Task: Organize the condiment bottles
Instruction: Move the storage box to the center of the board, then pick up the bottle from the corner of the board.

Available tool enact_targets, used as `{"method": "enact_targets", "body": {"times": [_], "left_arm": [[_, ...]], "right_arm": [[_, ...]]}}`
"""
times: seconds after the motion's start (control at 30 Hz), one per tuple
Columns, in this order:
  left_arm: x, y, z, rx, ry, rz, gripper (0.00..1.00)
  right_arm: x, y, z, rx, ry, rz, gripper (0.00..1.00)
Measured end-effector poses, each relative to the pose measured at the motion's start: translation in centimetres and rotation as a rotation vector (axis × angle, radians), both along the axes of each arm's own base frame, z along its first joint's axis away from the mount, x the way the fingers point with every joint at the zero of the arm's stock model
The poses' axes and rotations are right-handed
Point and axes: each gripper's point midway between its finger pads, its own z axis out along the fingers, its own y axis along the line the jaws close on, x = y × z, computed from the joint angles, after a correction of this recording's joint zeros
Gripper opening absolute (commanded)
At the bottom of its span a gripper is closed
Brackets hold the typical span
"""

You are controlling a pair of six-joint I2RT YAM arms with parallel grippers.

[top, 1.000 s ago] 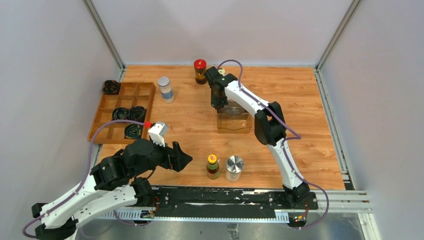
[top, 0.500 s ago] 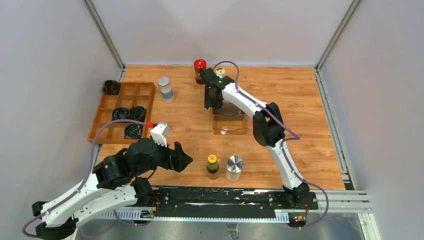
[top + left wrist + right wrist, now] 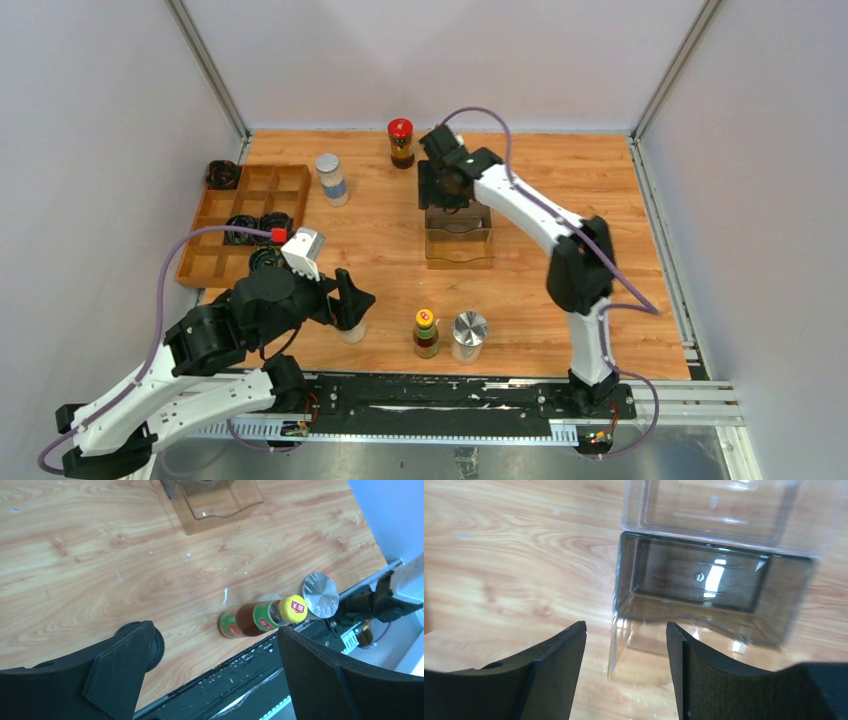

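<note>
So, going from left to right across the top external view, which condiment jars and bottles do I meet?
Blue-labelled jar with silver lid → red-lidded dark jar → yellow-capped brown sauce bottle → silver-lidded glass jar. A half-hidden pale jar at the near left overlaps the first, so it is left out.

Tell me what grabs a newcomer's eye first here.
The clear plastic bins in the middle stand out, the right arm stretched over their far end. Near the front edge a yellow-capped sauce bottle and a silver-lidded jar stand side by side; a red-lidded jar stands at the back.
</note>
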Motion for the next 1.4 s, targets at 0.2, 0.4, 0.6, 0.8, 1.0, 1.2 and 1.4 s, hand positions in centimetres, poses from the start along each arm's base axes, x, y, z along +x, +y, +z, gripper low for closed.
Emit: {"method": "enact_targets", "body": {"times": [0.2,0.4,0.6,0.8,1.0,1.2,1.4], "left_arm": [[0.4,2.3,1.4,0.045,-0.061,0.054,1.00],[0.3,3.7,1.5,0.077,-0.086,0.074,1.00],[0.2,3.7,1.0,0.101,-0.075,0.069,1.00],[0.1,3.7,1.1,0.119,-0.051,0.064,1.00],[0.2,3.9,1.2,0.103,-0.032,0.099,1.00],[0.6,3.5,0.3,0.100,0.015,0.144,1.00],[1.0,3.0,-0.5,0.102,0.064,0.190,1.00]], "right_arm": [[-3.8,-5.0,15.6,0.118,-0.303,-0.009,0.69],[-10.5,-11.3,23.1,0.208,-0.472,-0.039,0.70],[-13.3,-13.6,19.1,0.140,-0.395,-0.032,0.77],[-14.1,-13.5,15.8,0.093,-0.311,0.004,0.82],[-15.1,-13.1,13.1,0.080,-0.248,0.059,0.83],[-16.8,-14.7,9.9,0.013,-0.208,0.102,0.84],[-18.4,-16.3,9.2,-0.002,-0.235,0.120,0.85]]}}
